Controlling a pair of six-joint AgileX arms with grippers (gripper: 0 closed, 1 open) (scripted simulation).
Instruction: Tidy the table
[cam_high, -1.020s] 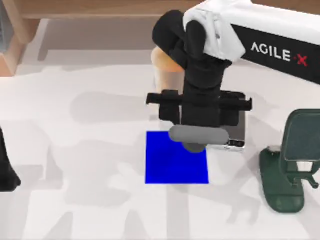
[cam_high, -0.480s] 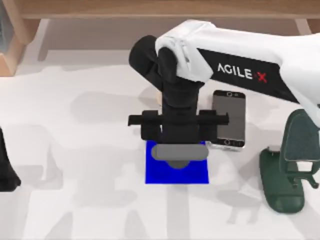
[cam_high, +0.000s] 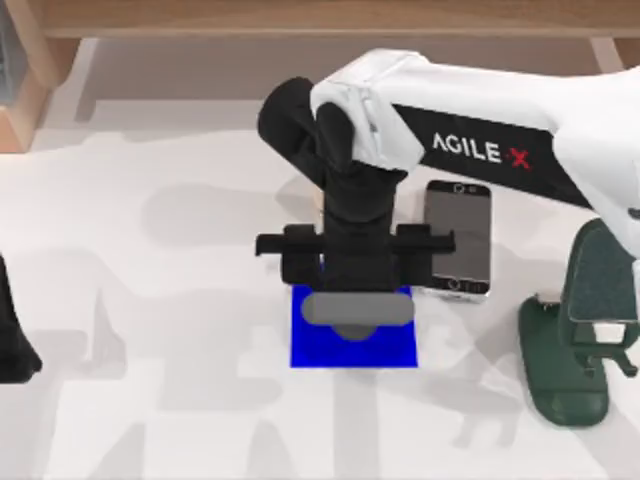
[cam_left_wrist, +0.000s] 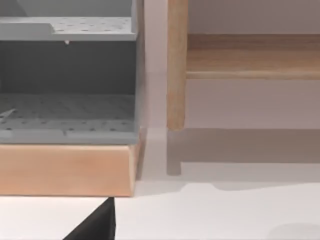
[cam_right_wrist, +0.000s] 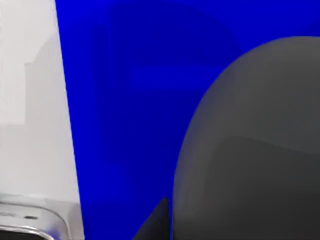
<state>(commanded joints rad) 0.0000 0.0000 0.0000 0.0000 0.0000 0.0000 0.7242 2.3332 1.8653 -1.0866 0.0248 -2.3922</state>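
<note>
Right gripper (cam_high: 356, 318) sits over the blue mat (cam_high: 320, 352) at table centre, carrying a grey rounded object (cam_high: 357, 308); can't tell finger spread, the wrist body hides the tips from above. In the right wrist view the grey object (cam_right_wrist: 250, 145) hangs over the mat (cam_right_wrist: 130, 100), with one mat edge running against white table (cam_right_wrist: 30, 100); contact with the mat can't be judged. A phone (cam_high: 458, 239) lies flat just beside the mat's far right corner, close to the gripper's housing, so room is tight on that side. A dark green stand (cam_high: 575, 340) is further right, near the table (cam_high: 150, 300) edge. Left of the mat the table is open. Left gripper (cam_high: 12, 335) is parked at the left edge, fingers not readable; its wrist view faces a grey shelf unit (cam_left_wrist: 67, 75) on a wooden base and a wooden post (cam_left_wrist: 176, 65).
</note>
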